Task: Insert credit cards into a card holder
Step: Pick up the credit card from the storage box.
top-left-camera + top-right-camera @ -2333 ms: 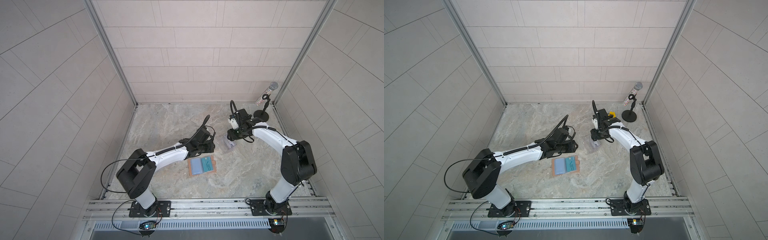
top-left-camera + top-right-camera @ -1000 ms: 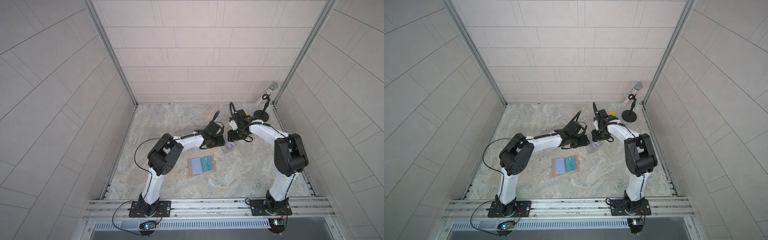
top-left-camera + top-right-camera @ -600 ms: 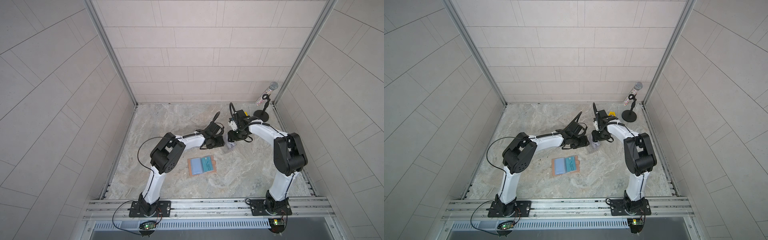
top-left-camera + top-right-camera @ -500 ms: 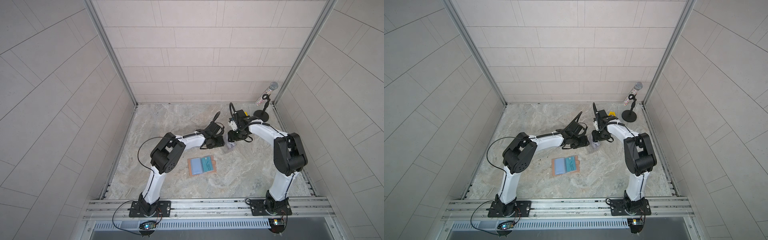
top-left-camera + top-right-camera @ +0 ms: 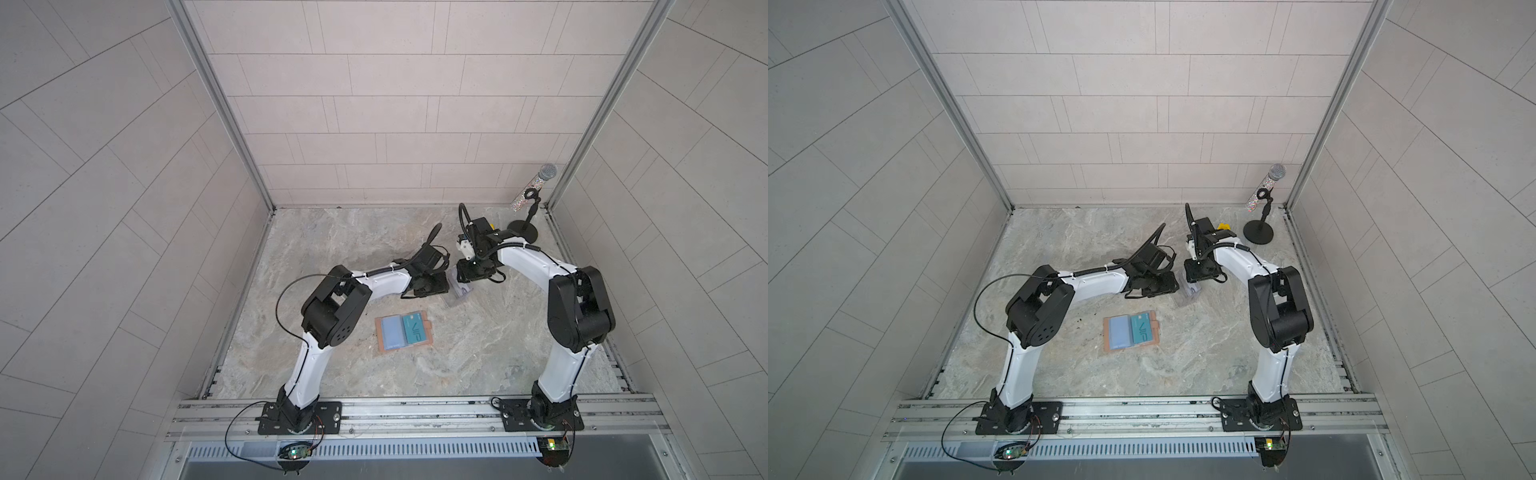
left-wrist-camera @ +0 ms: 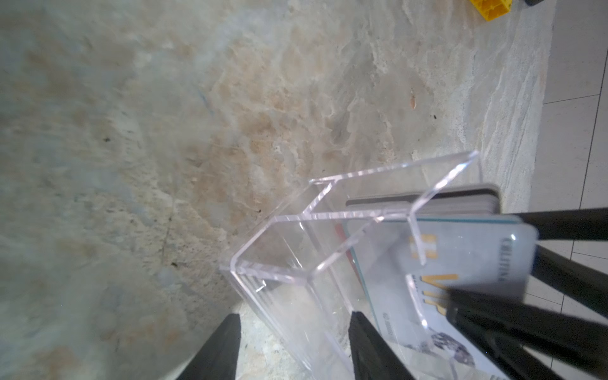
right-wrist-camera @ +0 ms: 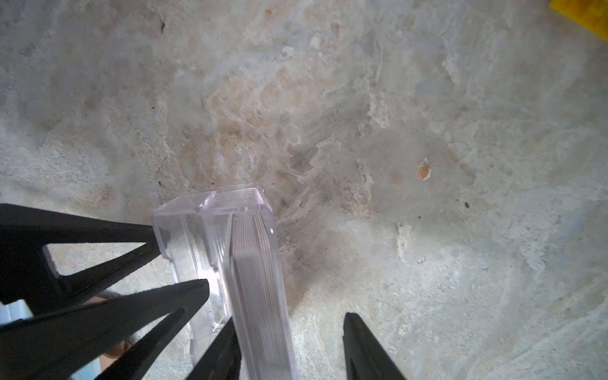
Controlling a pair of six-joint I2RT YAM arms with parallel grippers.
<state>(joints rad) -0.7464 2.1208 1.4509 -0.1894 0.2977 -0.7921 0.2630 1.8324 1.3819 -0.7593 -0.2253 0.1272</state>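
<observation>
The tan card holder (image 5: 379,338) (image 5: 1106,340) lies open on the floor, with a pale blue card (image 5: 391,336) and a teal card (image 5: 415,332) in its sleeves. Behind it stands a clear plastic box (image 5: 459,296) (image 6: 279,250) that holds a stack of credit cards (image 7: 260,279). A pale card (image 6: 460,256) leans forward at the front of the stack. My left gripper (image 6: 295,315) (image 5: 442,286) is open, its jaws either side of the box's front corner. My right gripper (image 7: 290,317) (image 5: 465,281) is open: one finger is against the stack, the other behind the box.
A microphone on a round stand (image 5: 532,208) is at the back right corner. A yellow block (image 5: 1224,227) (image 6: 490,8) sits behind the right wrist. Tiled walls close in three sides. A metal rail (image 5: 415,411) runs along the front.
Since the oldest frames my left gripper has swung from near the card holder over to the clear box. In the last second both arms stay nearly still and both jaws narrow a little.
</observation>
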